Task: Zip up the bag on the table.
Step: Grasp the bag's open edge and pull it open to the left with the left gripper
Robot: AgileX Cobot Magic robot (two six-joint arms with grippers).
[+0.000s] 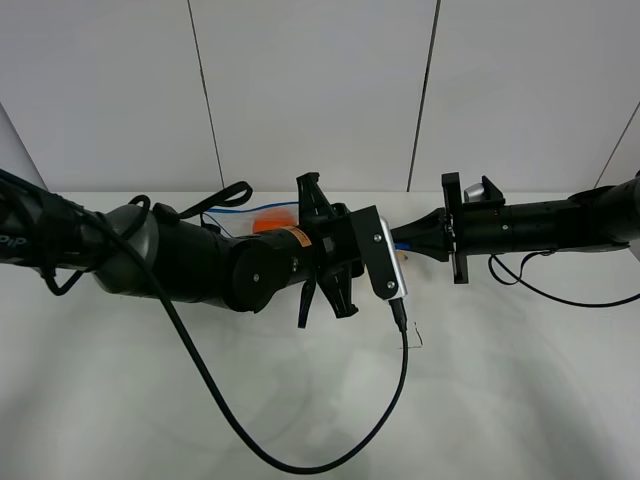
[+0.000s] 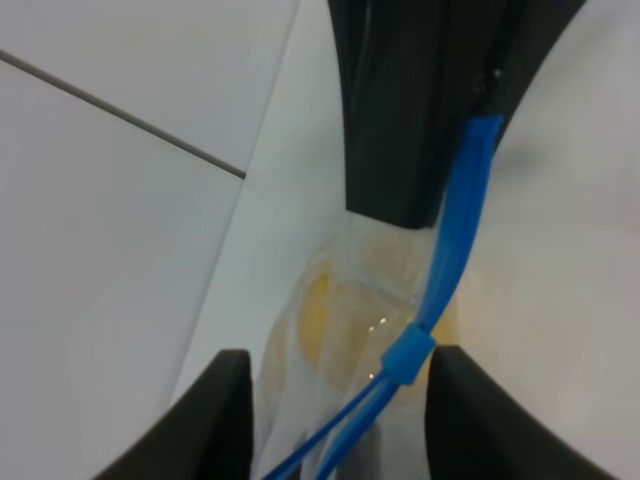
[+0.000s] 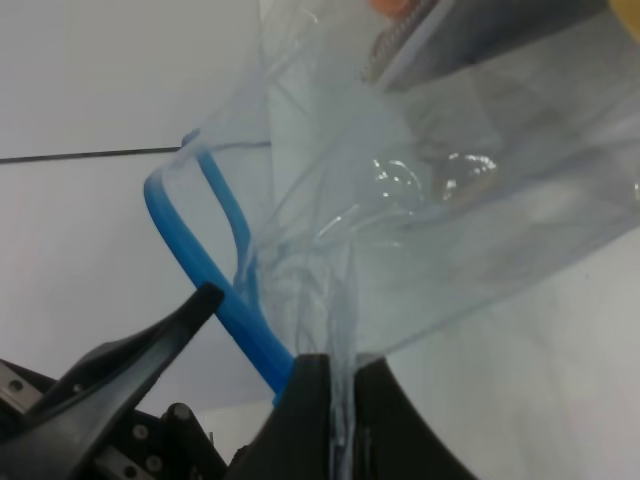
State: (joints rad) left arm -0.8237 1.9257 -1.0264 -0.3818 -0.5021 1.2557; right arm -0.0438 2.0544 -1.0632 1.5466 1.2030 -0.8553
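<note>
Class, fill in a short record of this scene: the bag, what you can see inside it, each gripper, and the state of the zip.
Bag: clear plastic bag over the white table, mostly hidden in the high view
Contents seen: orange item, yellow item
Right gripper: shut on the bag's end, beside the blue zip strip
Left gripper: jaws apart, one on each side of the slider
Zip: joined from the right gripper to the slider, split in two past it

There is open room on the bench (image 1: 520, 400) at 4 o'clock. A black cable (image 1: 406, 365) loops in the way at 6 o'clock.
</note>
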